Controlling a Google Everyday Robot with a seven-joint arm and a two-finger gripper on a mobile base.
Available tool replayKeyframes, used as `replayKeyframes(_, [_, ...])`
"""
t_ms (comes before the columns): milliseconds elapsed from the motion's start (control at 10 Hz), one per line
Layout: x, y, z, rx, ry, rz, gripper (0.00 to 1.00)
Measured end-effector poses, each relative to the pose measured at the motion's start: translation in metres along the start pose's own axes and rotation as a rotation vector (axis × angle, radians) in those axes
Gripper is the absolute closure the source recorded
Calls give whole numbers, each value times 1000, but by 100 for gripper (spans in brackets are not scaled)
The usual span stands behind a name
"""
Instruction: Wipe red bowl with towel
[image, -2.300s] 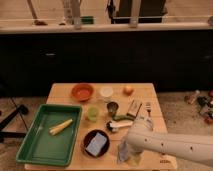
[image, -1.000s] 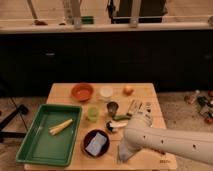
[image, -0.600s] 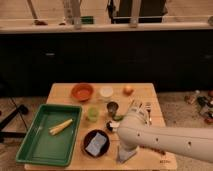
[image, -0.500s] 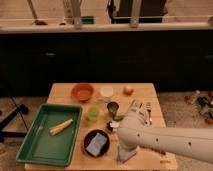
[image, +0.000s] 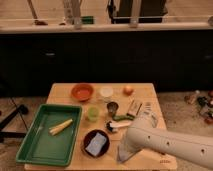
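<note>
Your gripper (image: 127, 147) sits at the front edge of the light wooden table (image: 62, 95), right of centre, at the end of the white arm (image: 165, 142) that reaches in from the lower right. It is pointing down onto the small grey-blue folded towel (image: 123, 156). You cannot tell from this view whether the gripper is wide, narrow or closed on the cloth, because the arm's end covers that spot. The towel lies flat at the table's front, partly under the arm, with its edges showing on the left and below. Just to its left is a dark round bowl (image: 96, 142) holding a pale blue rectangular pad (image: 96, 146). The orange-red round bowl (image: 82, 91) stands well apart from the towel, at the back of the table and left of centre. Beside that bowl, to its right, you have a small white round dish (image: 106, 92), and further right an orange round fruit (image: 128, 90). In the middle of the table are a pale green cup (image: 92, 113), a small metal cup (image: 112, 107), a flat packet (image: 134, 107), a green elongated item and a white brush with a dark head (image: 117, 124), the brush lying just behind the arm. On the left side a green rectangular plastic tray (image: 49, 107) holds a pale yellow elongated item (image: 60, 127) lying at a slant.
</note>
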Motion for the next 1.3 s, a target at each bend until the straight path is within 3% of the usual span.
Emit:
replayKeyframes(100, [-1, 0, 2, 0, -6, -11, 22])
replayKeyframes(200, [-2, 0, 3, 0, -9, -18, 20])
replayKeyframes(800, [-1, 6, 14, -11, -19, -47, 20])
replayKeyframes(1300, [13, 2, 41, -24, -18, -17, 20])
